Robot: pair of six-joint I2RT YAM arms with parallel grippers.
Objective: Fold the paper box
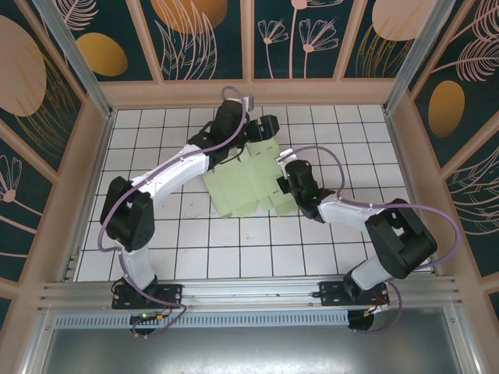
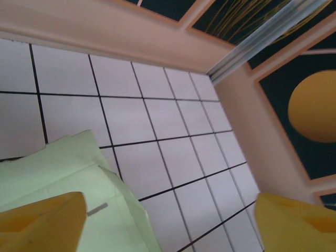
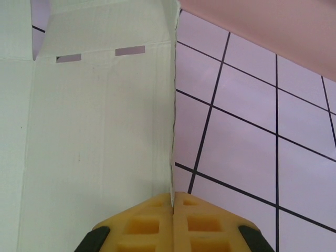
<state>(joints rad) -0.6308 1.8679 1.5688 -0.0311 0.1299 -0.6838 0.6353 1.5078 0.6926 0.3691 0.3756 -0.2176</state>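
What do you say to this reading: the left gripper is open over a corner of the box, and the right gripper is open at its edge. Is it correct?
One detail is wrong. The right gripper is shut, pinching the edge of the box, as the right wrist view shows. The left gripper is open over a corner, as you say.

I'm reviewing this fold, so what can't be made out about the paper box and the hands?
Top view: the left arm covers the paper box's far corner; creases too small to read.
Left wrist view: the frame edge cuts off most of the box; contact with the open left hand unclear.
Right wrist view: the right hand, shut on the box's edge, hides how deep the card sits.
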